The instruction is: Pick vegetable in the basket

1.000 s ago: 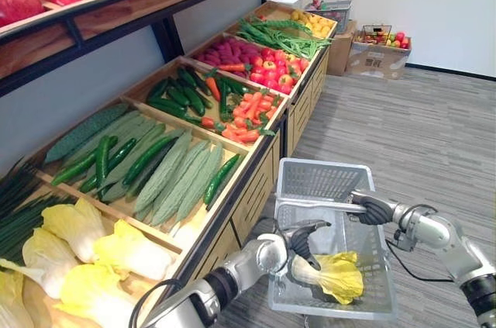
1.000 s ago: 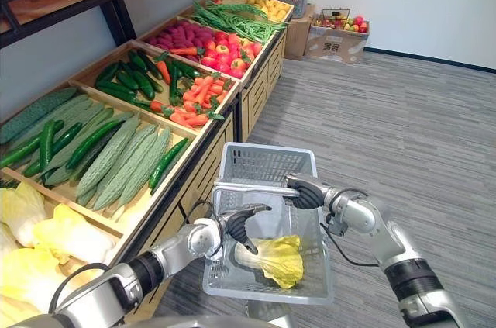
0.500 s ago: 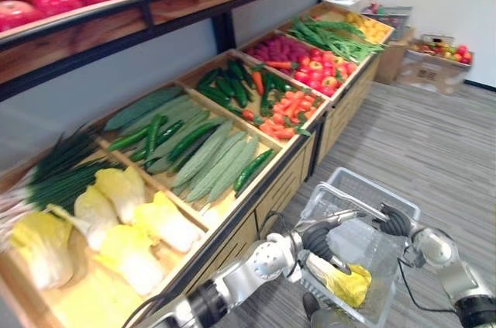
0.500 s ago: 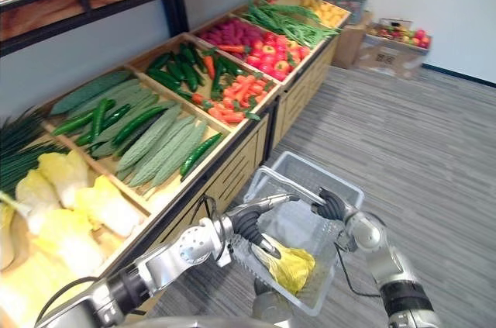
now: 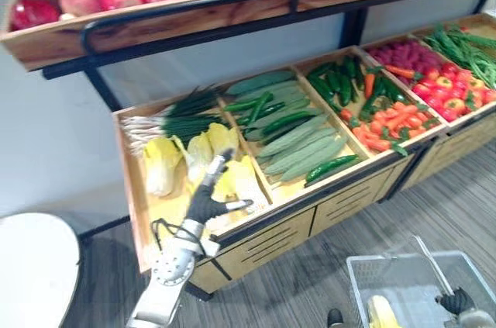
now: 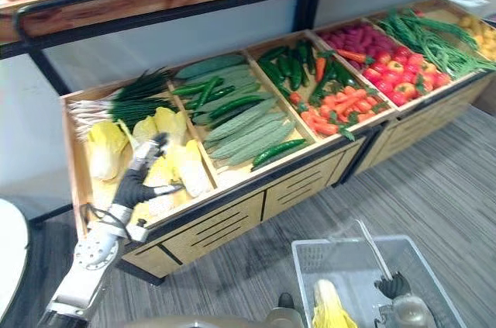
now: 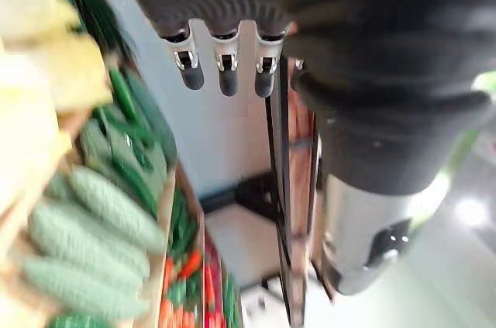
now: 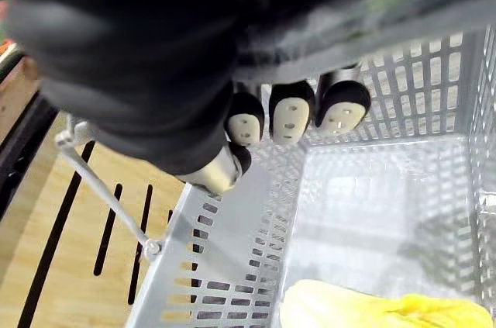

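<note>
- One cabbage (image 6: 328,309) lies in the bottom of the grey basket (image 6: 333,242), held low on the robot's right.
- Right hand (image 6: 392,284): fingers curled round the basket's wire handle (image 5: 432,264), carrying it.
- Left hand (image 5: 208,198): fingers straight and spread, thumb out, nothing held; it hovers over the loose cabbages (image 5: 161,165) in the stand's end compartment (image 5: 130,181), beside the spring onions (image 5: 178,111).
- Risk: a grasp that catches outer leaves alone would likely tear them, or let the head drop short of the basket, which hangs well apart from this hand.
- Risk: a slack hold on the thin handle could let the basket tilt and spill its load.
</note>
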Controlling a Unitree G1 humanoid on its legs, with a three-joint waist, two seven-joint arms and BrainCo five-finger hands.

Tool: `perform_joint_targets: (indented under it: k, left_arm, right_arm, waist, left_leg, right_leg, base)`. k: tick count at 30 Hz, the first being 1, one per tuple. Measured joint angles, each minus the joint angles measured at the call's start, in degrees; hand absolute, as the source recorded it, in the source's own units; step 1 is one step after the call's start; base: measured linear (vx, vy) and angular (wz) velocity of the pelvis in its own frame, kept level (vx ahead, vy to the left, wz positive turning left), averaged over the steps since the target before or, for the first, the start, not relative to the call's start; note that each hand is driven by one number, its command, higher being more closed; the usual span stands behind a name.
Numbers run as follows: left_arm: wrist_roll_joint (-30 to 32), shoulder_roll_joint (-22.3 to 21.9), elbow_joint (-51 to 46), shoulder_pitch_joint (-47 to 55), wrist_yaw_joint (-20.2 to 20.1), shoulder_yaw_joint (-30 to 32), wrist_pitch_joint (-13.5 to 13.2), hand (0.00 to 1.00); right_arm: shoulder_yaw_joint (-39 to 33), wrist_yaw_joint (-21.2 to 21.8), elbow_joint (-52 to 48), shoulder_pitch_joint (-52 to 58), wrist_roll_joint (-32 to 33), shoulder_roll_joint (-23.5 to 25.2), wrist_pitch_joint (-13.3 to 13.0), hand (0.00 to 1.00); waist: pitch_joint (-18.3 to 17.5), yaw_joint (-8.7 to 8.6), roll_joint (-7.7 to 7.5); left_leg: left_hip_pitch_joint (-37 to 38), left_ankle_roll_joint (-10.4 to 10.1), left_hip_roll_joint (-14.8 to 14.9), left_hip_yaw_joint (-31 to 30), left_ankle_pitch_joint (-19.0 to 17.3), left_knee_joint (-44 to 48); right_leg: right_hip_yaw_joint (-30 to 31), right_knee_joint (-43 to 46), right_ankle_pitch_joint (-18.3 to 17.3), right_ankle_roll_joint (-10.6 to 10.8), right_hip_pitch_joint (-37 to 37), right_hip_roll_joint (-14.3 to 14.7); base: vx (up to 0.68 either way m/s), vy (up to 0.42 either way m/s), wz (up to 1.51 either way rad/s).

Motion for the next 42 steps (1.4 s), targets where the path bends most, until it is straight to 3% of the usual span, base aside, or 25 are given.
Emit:
perform_joint_targets:
  k: [5,10,16,20,26,29,31,34,37,42]
  left_arm:
    - [-1.28,-4.29,4.26,1.98,12.07,12.73,-0.11,0.00]
    - [-0.19,-6.03,20.32,2.51,26.54,23.02,-1.53,0.00]
    - [1.91,-7.98,38.75,4.64,34.04,27.18,-1.20,0.00]
    - [2.04,-10.40,52.21,4.70,39.25,32.56,0.60,0.00]
    - [3.16,-11.57,64.26,4.74,37.17,38.86,5.74,0.00]
    - [3.06,-12.01,66.16,4.67,31.44,39.26,9.78,0.00]
    - [3.09,-11.96,66.94,4.45,24.44,37.75,12.89,0.00]
    - [3.07,-12.14,67.94,4.46,17.73,33.82,13.87,0.00]
    - [3.03,-12.27,67.94,4.46,14.39,30.62,13.77,0.00]
    - [2.94,-12.38,67.93,4.49,12.06,26.73,13.48,0.00]
  right_arm:
    - [-7.00,-3.20,0.06,1.52,5.11,3.31,1.44,1.00]
    - [-8.48,-5.33,0.04,1.80,5.74,6.41,2.63,1.00]
    - [-8.46,-5.86,0.00,1.74,5.68,9.64,3.11,1.00]
    - [-8.47,-5.78,0.13,1.92,5.65,12.69,3.11,1.00]
    - [-8.47,-5.95,2.30,1.63,5.60,13.23,3.03,1.00]
    - [-8.20,-6.56,2.30,1.55,5.57,13.21,3.02,1.00]
    - [-7.87,-6.93,2.31,1.30,5.55,13.18,2.98,1.00]
    - [-6.89,-6.97,2.31,1.06,5.53,13.08,2.91,1.00]
    - [-6.17,-7.04,2.31,1.11,5.49,13.04,2.19,1.00]
    - [-6.19,-7.19,2.30,1.21,5.54,13.04,1.74,1.00]
  waist:
    - [-0.35,0.94,-0.06]
    - [-1.15,2.63,-0.24]
    - [-1.76,2.93,-1.17]
    - [-2.40,3.13,-1.88]
    - [-2.33,3.42,-1.72]
    - [-2.16,3.47,-1.49]
    - [-2.01,3.39,-1.20]
    - [-1.88,3.30,-0.87]
    - [-1.73,3.30,-0.76]
    - [-1.39,2.96,-0.47]
  left_leg:
    - [-1.54,-0.20,-0.28,-4.33,1.14,-0.83]
    - [-1.50,-0.13,-0.01,-6.80,1.76,-0.82]
    - [-0.89,-0.11,-0.08,-7.92,1.77,-0.91]
    - [0.15,-0.41,0.01,-7.59,1.61,-1.93]
    - [1.43,-0.27,0.06,-6.61,1.33,-2.08]
    - [1.42,-0.33,0.10,-6.28,1.26,-2.09]
    - [1.56,-0.44,0.20,-5.99,1.19,-2.07]
    - [1.96,-0.55,0.39,-5.16,1.03,-1.98]
    - [2.39,-1.14,0.70,-4.51,0.48,-1.81]
    - [2.53,-1.20,0.76,-3.89,0.24,-1.82]
  right_leg:
    - [-3.94,-0.91,-0.71,-0.45,0.87,-0.53]
    - [-6.38,-2.04,-0.71,-0.46,2.90,-0.36]
    - [-7.39,-3.46,-0.57,-0.27,4.61,-0.30]
    - [-7.32,-4.68,-0.49,-0.15,5.78,0.08]
    - [-6.60,-5.59,-0.27,0.20,6.66,0.38]
    - [-6.24,-5.60,-0.16,0.38,6.65,0.48]
    - [-5.93,-5.56,-0.17,0.36,6.65,0.58]
    - [-5.16,-5.43,-0.22,0.28,6.55,0.79]
    - [-4.35,-5.19,-0.39,0.08,6.50,1.07]
    - [-3.85,-5.17,-0.58,0.33,6.37,1.14]
  base:
    - [-0.03,-0.036,0.40]
    - [0.00,-0.031,0.24]
    - [0.01,-0.008,0.10]
    - [0.00,-0.014,-0.04]
    - [0.01,-0.004,-0.07]
    - [0.00,-0.008,-0.06]
    - [-0.03,-0.017,-0.06]
    - [-0.03,-0.015,-0.13]
    - [-0.04,-0.021,-0.13]
    - [-0.01,-0.009,-0.05]
